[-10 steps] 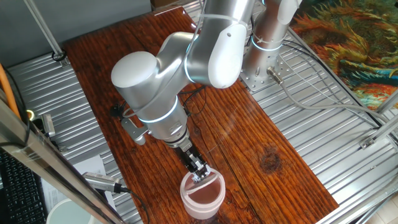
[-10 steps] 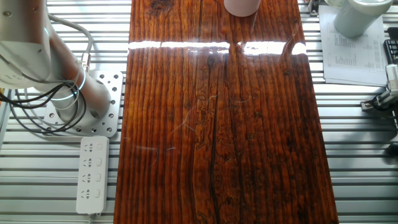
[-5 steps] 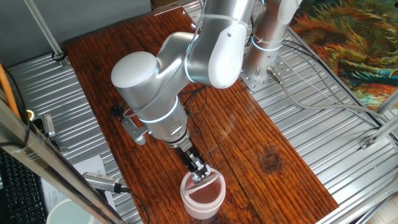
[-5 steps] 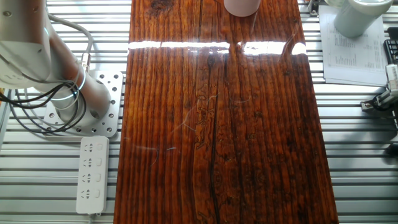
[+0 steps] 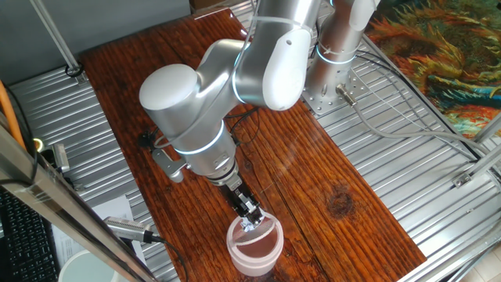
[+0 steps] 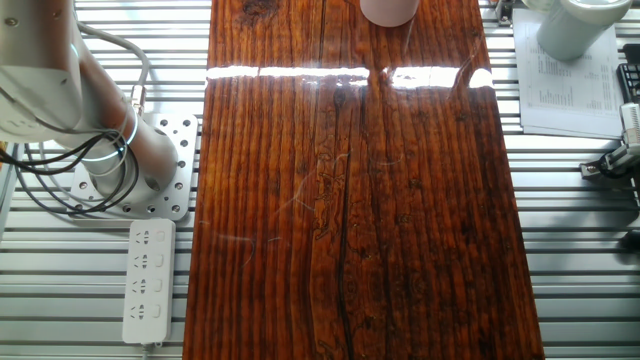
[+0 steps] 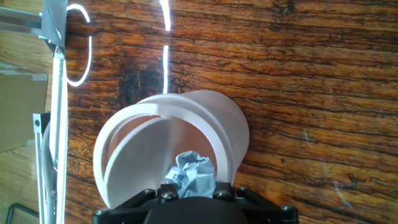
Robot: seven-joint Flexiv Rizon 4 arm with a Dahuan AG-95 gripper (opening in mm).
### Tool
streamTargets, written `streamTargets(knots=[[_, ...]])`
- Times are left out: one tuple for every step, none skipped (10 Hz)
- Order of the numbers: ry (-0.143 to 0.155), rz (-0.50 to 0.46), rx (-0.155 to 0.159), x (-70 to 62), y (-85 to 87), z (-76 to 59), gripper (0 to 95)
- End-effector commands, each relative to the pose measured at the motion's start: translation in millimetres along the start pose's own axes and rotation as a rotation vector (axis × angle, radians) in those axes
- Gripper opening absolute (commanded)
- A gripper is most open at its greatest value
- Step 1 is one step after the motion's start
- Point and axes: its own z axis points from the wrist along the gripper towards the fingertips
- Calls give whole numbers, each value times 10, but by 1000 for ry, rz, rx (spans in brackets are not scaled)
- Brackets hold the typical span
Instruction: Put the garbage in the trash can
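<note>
Garbage [image 7: 191, 176], a crumpled grey-white wad, sat just ahead of the fingertips, pinched between them in the hand view, directly over the swing lid [image 7: 158, 158] of the trash can [image 7: 214, 121]. Gripper [image 5: 250, 222] was closed narrow on the wad, tips right at the can's rim in one fixed view. Lid looked tilted, opening partly showing beyond the fingers; whether the wad touched the lid, could not tell. Judged late in the task: pick and carry done, wad positioned above the can. Left: push through or release so it drops inside, then retreat. Wooden table [image 6: 350, 220] otherwise showed only the can's base at the far edge.
</note>
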Motion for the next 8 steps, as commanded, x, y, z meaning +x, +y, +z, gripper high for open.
streamTargets(knots=[[-3, -3, 1, -1, 4, -2, 570], [-4, -5, 1, -1, 4, -2, 570], [-9, -6, 1, 3, 14, -18, 570], [-9, -5, 2, 9, 32, -45, 570], [-9, -4, 1, 16, 48, -67, 570], [-8, -6, 0, 22, 62, -87, 570], [-6, -6, 0, 32, 84, -118, 570], [-2, 3, 3, 33, 88, -124, 570]])
